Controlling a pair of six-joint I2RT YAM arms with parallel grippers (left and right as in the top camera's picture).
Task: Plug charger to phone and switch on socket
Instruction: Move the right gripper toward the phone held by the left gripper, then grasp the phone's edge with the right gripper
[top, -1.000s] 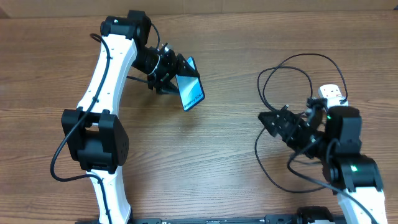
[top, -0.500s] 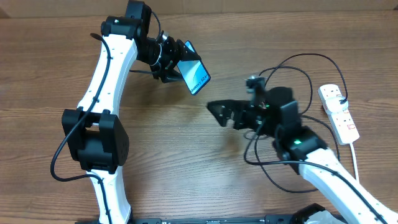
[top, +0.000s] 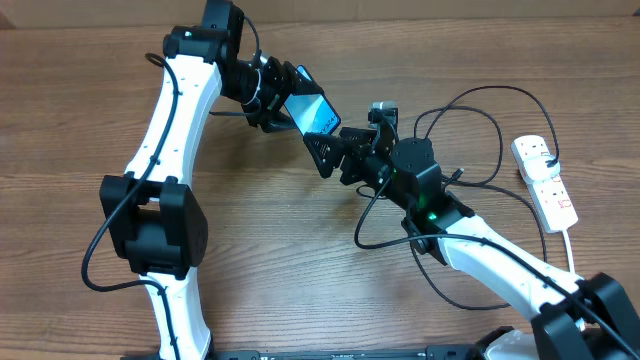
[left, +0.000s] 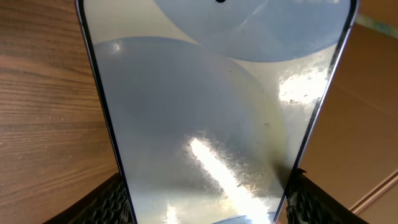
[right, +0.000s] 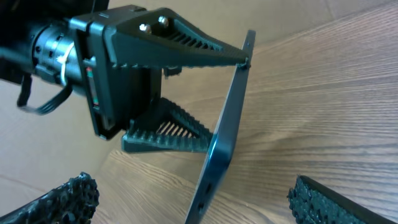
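Phone (top: 312, 112): clamped across its edges in left pincer (top: 285, 98), raised off counter (top: 300, 270), tilted.
Right pincer (top: 328, 158): spread wide, just beside phone's lower end.
Charger (top: 497, 88): looped on counter, near socket (top: 545, 178).

text: none readable | phone (top: 312, 110) screen: too small to make out

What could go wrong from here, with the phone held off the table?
The left gripper pinches the phone only by its edges, tilted in the air; a bump from the open, empty right gripper beside it could twist it loose. The charger loops lie under the right arm, so it might snag them.
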